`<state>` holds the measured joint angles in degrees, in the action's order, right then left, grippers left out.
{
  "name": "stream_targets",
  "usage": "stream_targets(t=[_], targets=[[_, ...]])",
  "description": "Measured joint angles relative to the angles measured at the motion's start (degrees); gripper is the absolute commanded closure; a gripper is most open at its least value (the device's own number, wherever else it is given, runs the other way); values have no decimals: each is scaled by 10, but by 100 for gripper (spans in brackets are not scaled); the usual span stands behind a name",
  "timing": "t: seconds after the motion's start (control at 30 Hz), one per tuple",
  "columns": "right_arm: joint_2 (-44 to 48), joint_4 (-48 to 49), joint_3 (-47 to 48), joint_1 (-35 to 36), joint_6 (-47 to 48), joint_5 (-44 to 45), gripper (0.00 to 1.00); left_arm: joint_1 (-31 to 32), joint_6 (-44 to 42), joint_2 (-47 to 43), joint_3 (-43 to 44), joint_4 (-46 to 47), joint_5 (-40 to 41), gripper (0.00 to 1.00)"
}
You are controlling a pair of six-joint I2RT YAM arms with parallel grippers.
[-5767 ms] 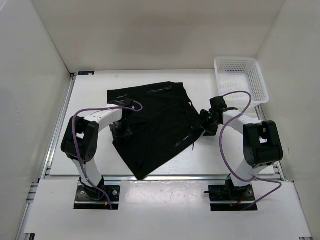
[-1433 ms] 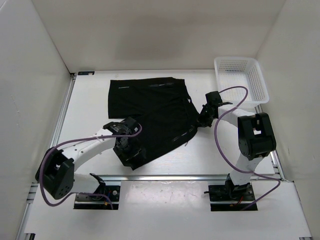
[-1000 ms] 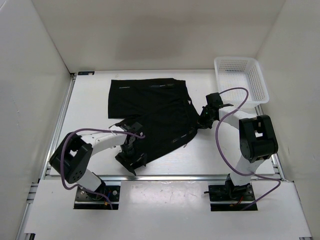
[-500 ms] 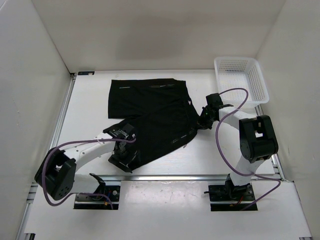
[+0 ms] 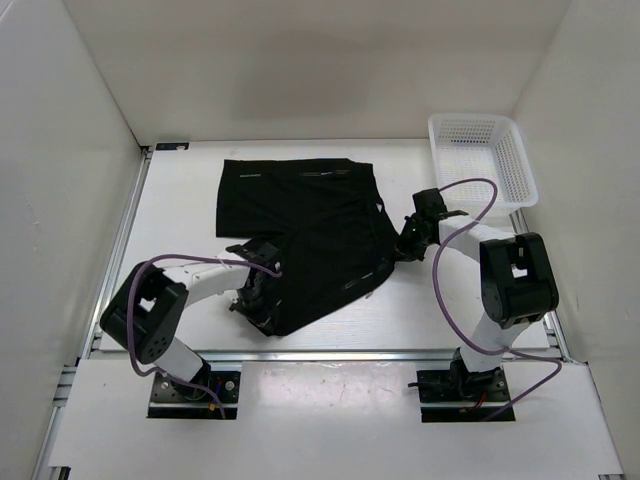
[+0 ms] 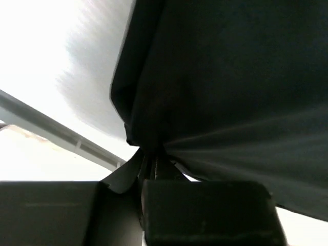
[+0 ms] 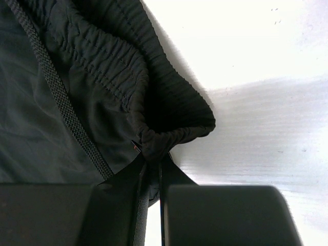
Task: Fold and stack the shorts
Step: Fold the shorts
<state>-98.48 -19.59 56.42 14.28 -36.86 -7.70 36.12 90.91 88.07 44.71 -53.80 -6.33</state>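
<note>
The black shorts [image 5: 310, 225] lie spread across the middle of the white table [image 5: 180, 220], the far portion flat and squarish, the near portion narrowing toward the near-left, where the fabric looks bunched. The left gripper [image 5: 257, 303] sits at that near-left corner with its fingers [image 6: 154, 166] pressed close together on a pinch of the cloth; in the left wrist view the dark fabric gathers into creases right at the fingertips and hangs over most of the picture, with the aluminium rail [image 6: 48, 128] of the table's near edge showing behind it. The right gripper [image 5: 404, 246] is at the shorts' right edge, clamped narrowly on the ribbed elastic waistband [image 7: 123, 66], which puckers into a small fold between the tips; the braided drawstring [image 7: 56, 92] runs diagonally across the cloth just beside them, touching the fabric. A white plastic mesh basket [image 5: 527, 170] stands at the far-right corner, well apart from the shorts but near the right arm's wrist. A purple cable [image 5: 190, 262] loops over the left arm, close to the shorts' near-left corner, and a second purple cable [image 5: 441, 262] arcs from the right arm up across the basket's near wall. White walls [image 5: 70, 150] enclose the table on three sides.
</note>
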Motion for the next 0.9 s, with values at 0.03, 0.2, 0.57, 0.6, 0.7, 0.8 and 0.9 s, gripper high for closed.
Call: stream_targets(t=[0.03,0.2,0.57,0.6,0.7,0.8,0.9], targets=[[2,-1,0,0,0,0,91,-3,-4,1,1,-5,3,90],[18,-8,-4,2,1,0,99,-15,-18,-21,48,-71,42,90],[136,-64,-65,3,14,7,100,-5,-33,-170,135,-193,106,90],[146,-71,-64,3,14,9,100,-10,-38,-169,155,-201,115,90],[173,-92,-61,3,15,14,100,-37,-64,-158,241,-215,150,90],[184,-126,-35,4,15,17,100,-81,-99,-135,329,-214,179,90],[183,-153,19,8,13,16,100,-134,-142,-89,417,-212,193,90]])
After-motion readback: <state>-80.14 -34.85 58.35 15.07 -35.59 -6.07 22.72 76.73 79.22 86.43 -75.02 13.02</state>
